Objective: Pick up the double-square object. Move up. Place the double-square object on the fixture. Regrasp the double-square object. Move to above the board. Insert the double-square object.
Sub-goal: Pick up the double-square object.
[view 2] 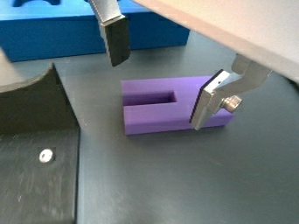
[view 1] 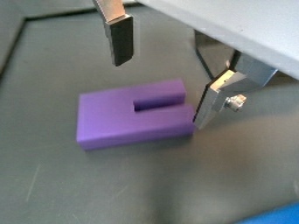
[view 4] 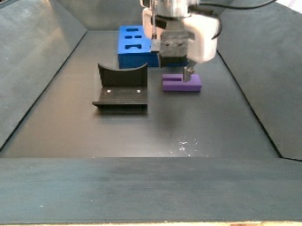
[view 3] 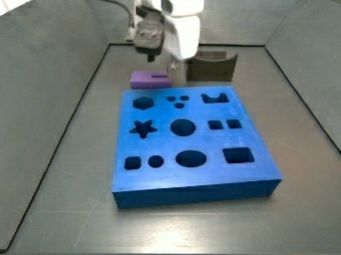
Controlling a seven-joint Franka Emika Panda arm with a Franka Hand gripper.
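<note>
So here's what your wrist cams give you: the tool [view 1: 163, 77] is hanging wide open right over the double-square object [view 1: 131, 115], with nothing in its grip. One finger [view 1: 118, 39] floats clear above the block's far edge, and the other finger [view 1: 216, 98] hovers off the notched end, also above the block's height. The block is lying flat on the dark tabletop [view 1: 140, 188], notch facing toward that finger, so the purple piece sits roughly between the two plates but below them.

In a wrist view you also get the tool [view 2: 162, 77] from the flip side, the same purple block [view 2: 173, 107] under it, the curved dark wall of the fixture [view 2: 35, 105] just off to one side, and the blue board [view 2: 70, 35] beyond the block.

Pull back to the side views and you see the tool [view 3: 158, 52] poised low above the block [view 3: 150, 78], which lies just past the board's [view 3: 186, 134] far edge, with the fixture [view 3: 210, 68] beside it. From the opposite end, the fixture [view 4: 120, 86] is nearer, the block [view 4: 181, 83] next to it under the tool [view 4: 177, 64], and the board [view 4: 134, 46] farthest back.
</note>
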